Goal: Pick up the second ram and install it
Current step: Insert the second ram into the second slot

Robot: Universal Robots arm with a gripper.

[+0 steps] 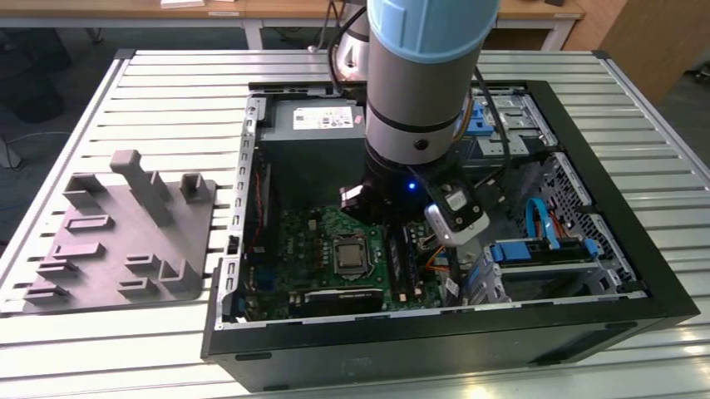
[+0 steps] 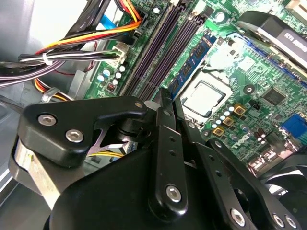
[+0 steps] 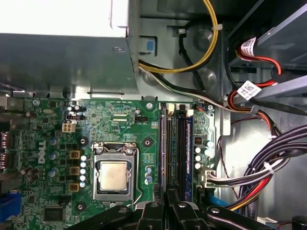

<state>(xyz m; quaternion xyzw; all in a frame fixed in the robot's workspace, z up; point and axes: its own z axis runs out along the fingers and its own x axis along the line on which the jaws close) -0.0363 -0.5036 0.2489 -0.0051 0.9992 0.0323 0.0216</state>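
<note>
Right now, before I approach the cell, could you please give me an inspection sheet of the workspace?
Surface: slatted metal table carrying an open computer case.
Job's things: blue ram stick among the motherboard slots, beside the CPU socket.
Clutter: grey fixture tray on the exterior view's left.
Grippers: gripper at the stick's end.
Cables: coloured bundles beside the slots.
Surroundings: wooden desks behind.

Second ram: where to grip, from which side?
Pinch the second ram across its thin flat faces at the exposed top edge, coming straight down: it stands on edge in a slot beside the CPU socket, neighbouring slots crowding its sides.
</note>
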